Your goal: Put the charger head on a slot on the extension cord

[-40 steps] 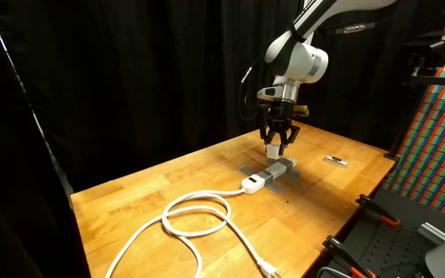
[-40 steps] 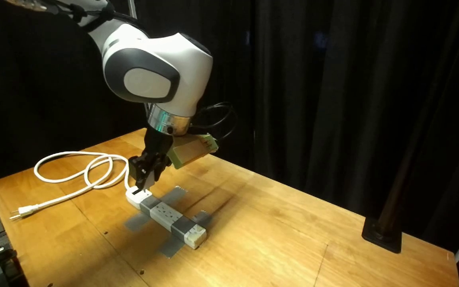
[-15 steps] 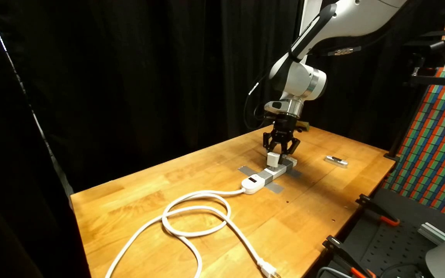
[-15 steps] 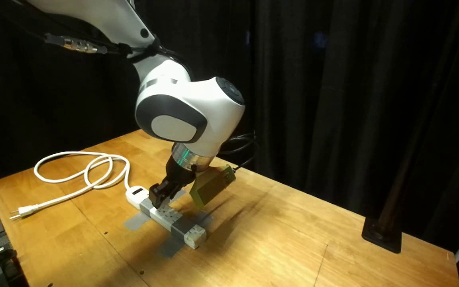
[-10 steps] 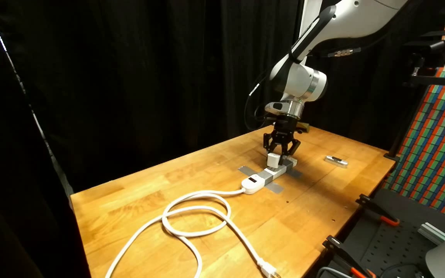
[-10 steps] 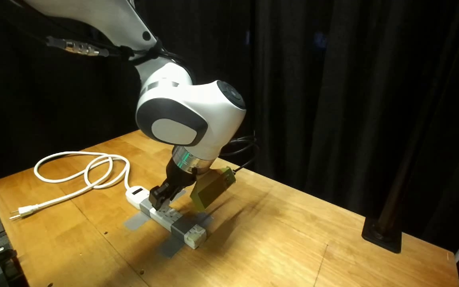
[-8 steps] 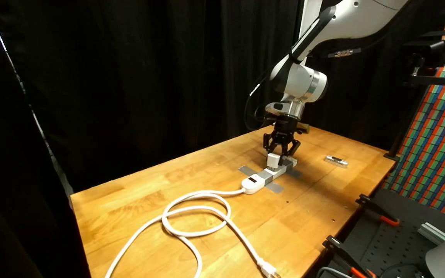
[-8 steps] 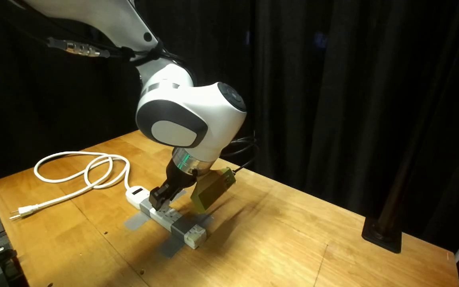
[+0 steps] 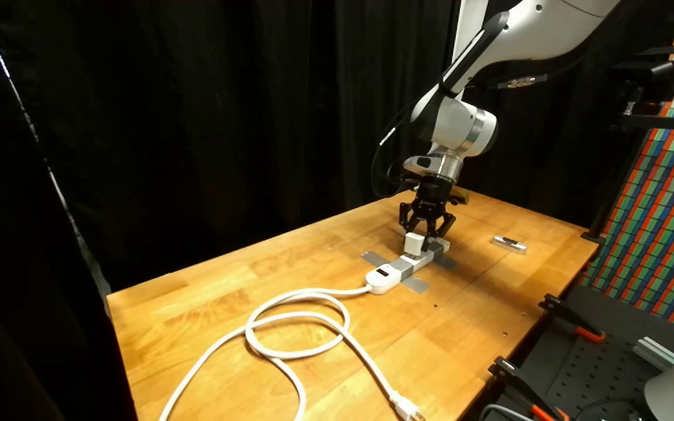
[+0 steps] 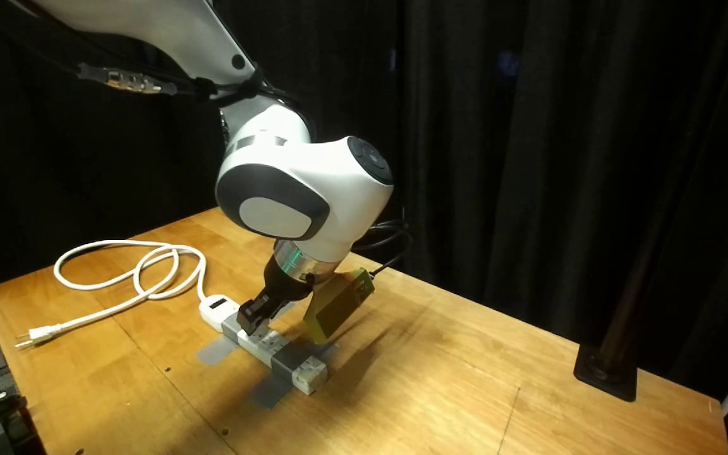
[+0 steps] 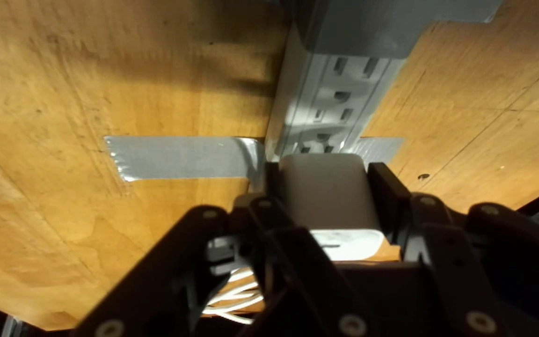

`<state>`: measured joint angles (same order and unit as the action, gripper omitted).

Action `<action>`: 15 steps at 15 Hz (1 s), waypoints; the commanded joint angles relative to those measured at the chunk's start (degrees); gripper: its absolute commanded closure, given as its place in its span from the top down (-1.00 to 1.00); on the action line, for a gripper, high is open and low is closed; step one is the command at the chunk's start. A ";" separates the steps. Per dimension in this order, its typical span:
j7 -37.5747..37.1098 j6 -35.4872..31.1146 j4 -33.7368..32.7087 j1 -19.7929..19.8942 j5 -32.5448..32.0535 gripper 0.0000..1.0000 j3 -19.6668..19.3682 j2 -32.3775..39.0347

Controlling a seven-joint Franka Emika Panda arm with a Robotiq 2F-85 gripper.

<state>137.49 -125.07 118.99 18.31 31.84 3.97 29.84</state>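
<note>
1. Robotiq gripper [image 11: 329,183]: clenched on the charger head [image 11: 330,201], one finger against each side of the white block.
2. Charger head: over the power strip [image 10: 269,344], at one end of its outlets [image 11: 343,77]. Whether its prongs only touch the slots or have entered them is hidden.
3. Step in hand, as I judge it: finishing the insertion; the charger head is likely seated.
4. Next move: in an exterior view the Robotiq gripper [image 10: 253,326] leans, but the next move is probably letting go of the charger head.
5. Duct tape [image 11: 185,157]: crosses the power strip and runs onto the wooden tabletop [image 10: 440,379], which should help the strip stay put.
6. White cable [image 9: 287,355]: looped on the tabletop, ending in a loose plug [image 9: 405,407].
7. Farther off: a silver-and-dark object [image 9: 509,244], too small to identify, well apart from the power strip.
</note>
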 commanded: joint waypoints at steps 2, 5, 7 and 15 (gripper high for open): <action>3.06 -1.46 2.44 -0.47 0.26 0.28 -0.08 -0.26; 4.43 -1.66 3.79 -0.59 0.13 0.67 -0.06 -0.39; 5.43 -2.42 4.87 -0.73 0.15 0.71 0.11 -0.74; 9.13 -9.07 8.06 -2.49 -0.48 0.99 0.83 -6.49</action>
<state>144.56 -130.54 123.68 17.04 31.74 4.48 28.57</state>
